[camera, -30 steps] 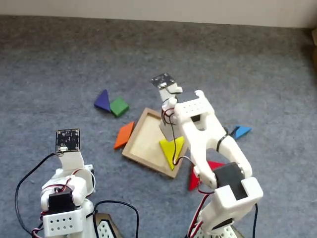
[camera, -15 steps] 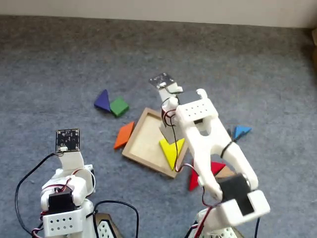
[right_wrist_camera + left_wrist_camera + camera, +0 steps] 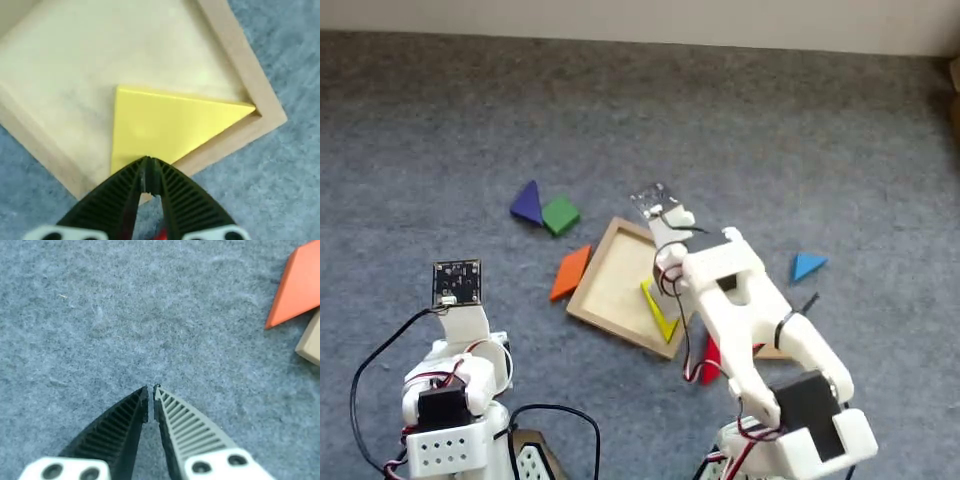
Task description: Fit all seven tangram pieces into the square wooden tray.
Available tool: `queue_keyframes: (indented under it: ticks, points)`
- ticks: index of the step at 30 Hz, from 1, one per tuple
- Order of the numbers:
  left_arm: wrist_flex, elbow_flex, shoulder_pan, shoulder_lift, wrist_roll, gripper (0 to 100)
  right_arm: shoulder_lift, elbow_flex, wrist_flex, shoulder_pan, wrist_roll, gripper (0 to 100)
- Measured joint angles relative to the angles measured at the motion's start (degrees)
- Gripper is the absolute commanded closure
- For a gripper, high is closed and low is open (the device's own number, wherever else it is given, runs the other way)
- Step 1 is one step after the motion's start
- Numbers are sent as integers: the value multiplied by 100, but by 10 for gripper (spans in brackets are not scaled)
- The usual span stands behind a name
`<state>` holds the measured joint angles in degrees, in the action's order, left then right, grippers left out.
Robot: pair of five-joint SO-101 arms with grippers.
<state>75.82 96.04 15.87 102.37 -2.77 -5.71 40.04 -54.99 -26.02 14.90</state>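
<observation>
**Seating the yellow triangle against the tray rim**

The large yellow wooden triangle (image 3: 165, 127) lies inside the square wooden tray (image 3: 262, 102). Its long edge runs along one rim and one sharp corner is tucked into a tray corner. The step in hand looks like settling this piece flush. To do it well, any nudge should be low and gentle, directed along the tray floor toward the rim, so the triangle slides flat rather than tipping or climbing the wall. The tray itself should not shift on the grey carpet.

The right gripper (image 3: 150, 165) hangs right over the triangle's near corner at the rim. Its ribbed fingers are pressed together with nothing between them. Whether the tips actually touch the wood is hard to tell.

The left gripper (image 3: 151, 390) hovers over bare carpet with its fingers almost meeting, and it holds nothing. The orange wooden parallelogram (image 3: 300, 282) lies near it, just beside the tray and waiting outside.
</observation>
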Motion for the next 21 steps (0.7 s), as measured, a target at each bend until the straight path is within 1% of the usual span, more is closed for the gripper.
queue_keyframes:
  ticks: [5, 10, 13, 21]
  points:
    - [0, 0, 0, 0, 0, 955, -105, 378, 185, 53, -18, 990]
    - [0, 0, 0, 0, 0, 955, -105, 404, -281, 466, -18, 990]
    - [0, 0, 0, 0, 0, 955, -396, 325, -431, 721, -9, 990]
    - [0, 0, 0, 0, 0, 955, -2136, 440, -431, 1336, -9, 990]
